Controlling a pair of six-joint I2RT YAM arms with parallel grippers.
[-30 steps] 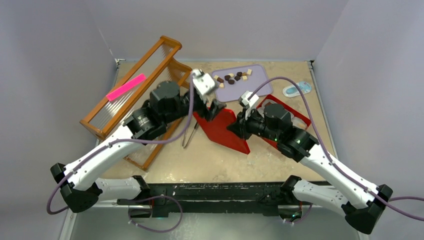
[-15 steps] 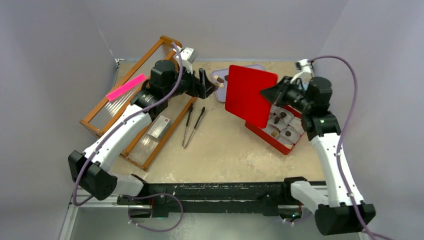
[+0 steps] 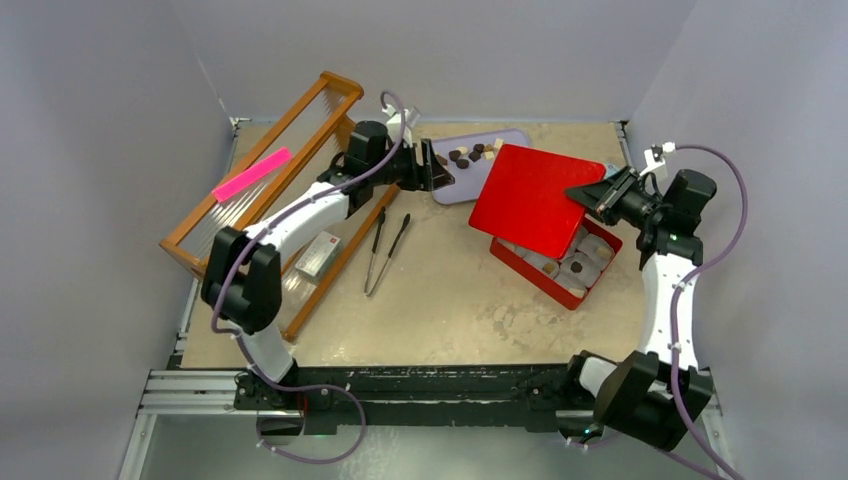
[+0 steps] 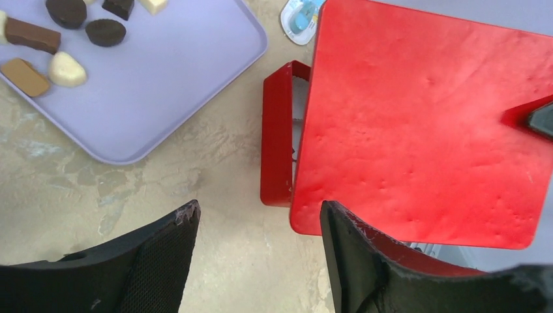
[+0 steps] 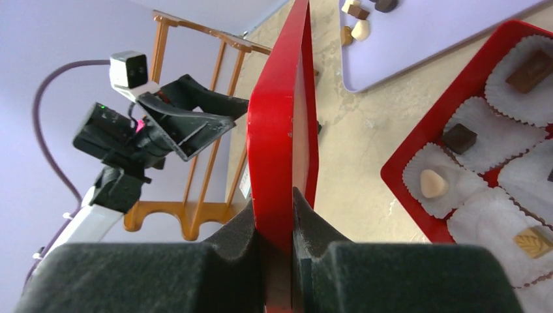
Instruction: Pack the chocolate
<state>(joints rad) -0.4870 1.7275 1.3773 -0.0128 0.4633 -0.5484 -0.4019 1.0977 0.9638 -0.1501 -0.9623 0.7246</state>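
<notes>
Chocolate pieces (image 3: 470,153) in dark brown, mid-brown and cream lie on a lilac tray (image 3: 500,140) at the back; the left wrist view shows them too (image 4: 65,26). More chocolate (image 5: 460,138) sits in white cups in the open red box (image 3: 540,275). My right gripper (image 3: 592,195) is shut on the edge of the flat red lid (image 3: 528,200) and holds it tilted above the box's left part. The right wrist view shows the lid edge-on (image 5: 283,130) between the pads. My left gripper (image 3: 437,172) is open and empty, just left of the tray.
A wooden rack (image 3: 260,190) with a pink strip (image 3: 251,173) lies at the left. Black tweezers (image 3: 385,250) lie on the table beside it, and a small box lies inside it. A small blue and white object (image 4: 300,13) sits behind the box.
My right gripper has carried the red lid to the right and laid it flatter over the box. My left gripper has moved down beside the tray's edge.
</notes>
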